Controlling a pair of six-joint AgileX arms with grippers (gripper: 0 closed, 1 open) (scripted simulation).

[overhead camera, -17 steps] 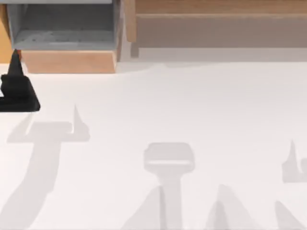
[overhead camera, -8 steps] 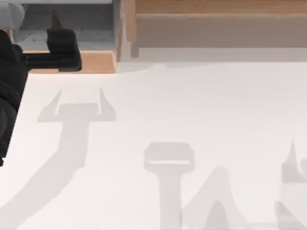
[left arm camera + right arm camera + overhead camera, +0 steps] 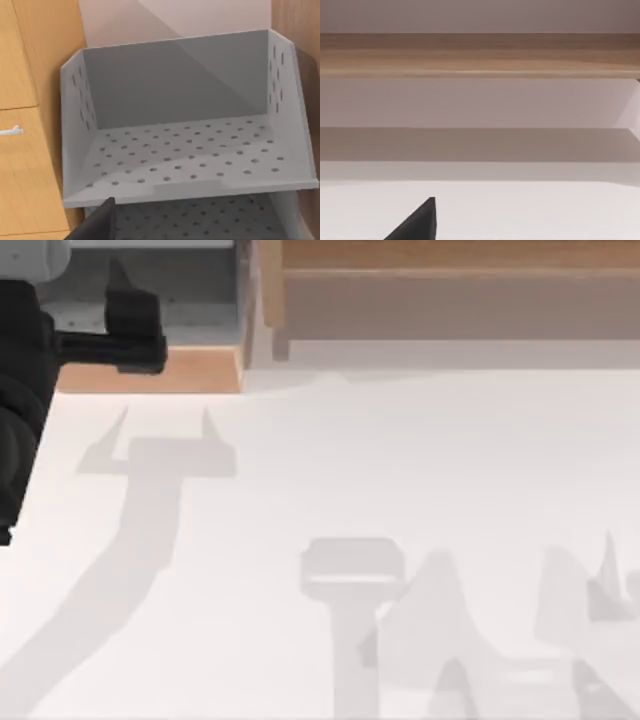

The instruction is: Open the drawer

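My left hand (image 3: 115,315) has nudged a bit further in over the grey-walled open rack with the light-orange wooden base (image 3: 150,370), top left of the white surface (image 3: 400,470). Can't tell if its fingers are spread. Drawer looks still shut, so we're not close to done, I'd say.

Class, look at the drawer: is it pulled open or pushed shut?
Shut. The drawer sits flush in the wooden cabinet; the grey floor beneath the left gripper is the rack's.

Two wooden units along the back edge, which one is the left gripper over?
The rack at the table's left: grey perforated inside, light-orange base. The left gripper sits over its front. The long wooden ledge lies to the right.
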